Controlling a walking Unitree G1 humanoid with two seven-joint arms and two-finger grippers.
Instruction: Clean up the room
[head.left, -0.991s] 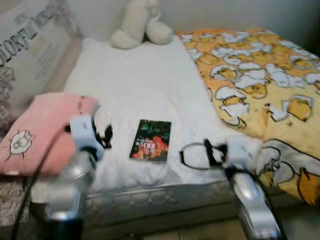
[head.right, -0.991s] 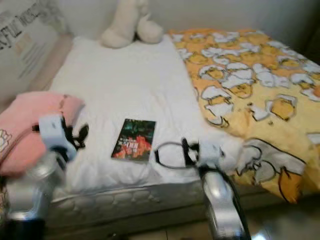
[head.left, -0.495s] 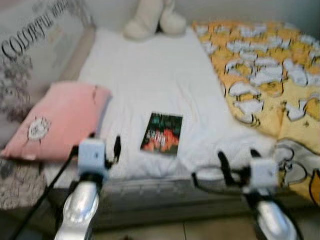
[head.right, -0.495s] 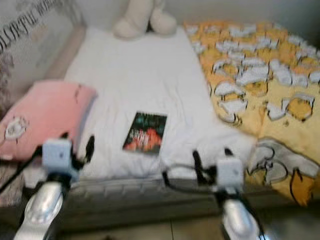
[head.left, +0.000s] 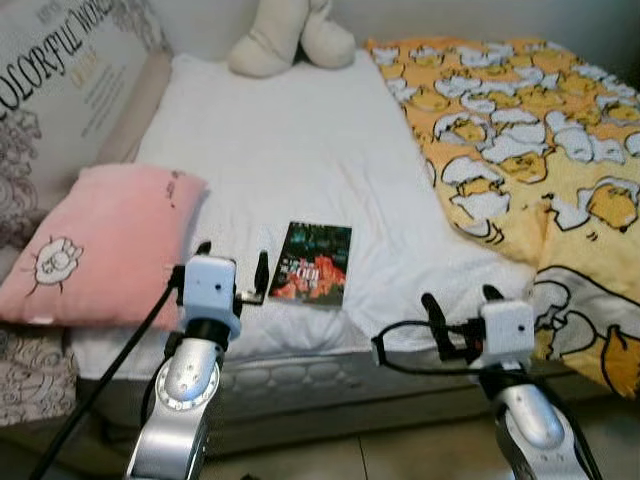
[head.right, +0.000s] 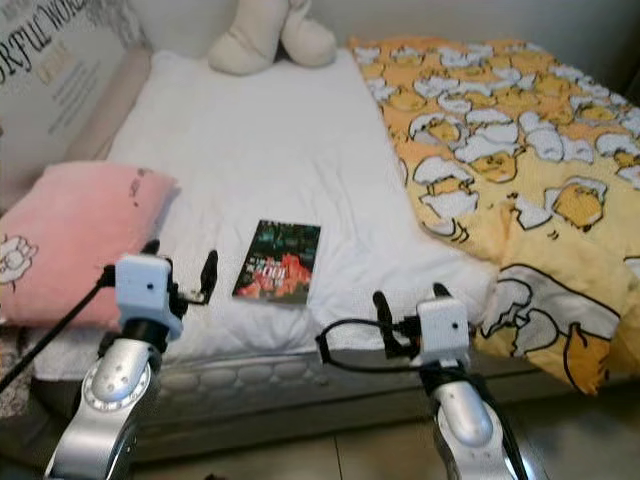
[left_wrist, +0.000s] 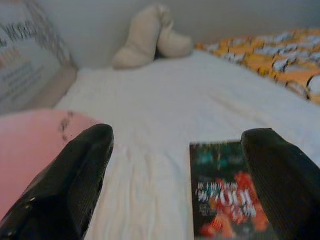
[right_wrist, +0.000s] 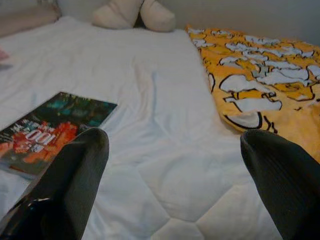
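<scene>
Cream plush toy (head.left: 285, 35) beside the wall (head.left: 480, 18).

I see a white-sheeted bed (head.left: 300, 150) | book (head.left: 312, 264) flat near its front edge | pink pillow (head.left: 100, 240) on my left | cream plush toy (head.left: 285, 35) at far end | yellow duck-print blanket (head.left: 540, 130) covers right side

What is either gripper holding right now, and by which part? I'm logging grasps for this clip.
Nothing is held. The left gripper and right gripper are both open above the bed's near edge, and the book lies untouched on the white sheet.
</scene>
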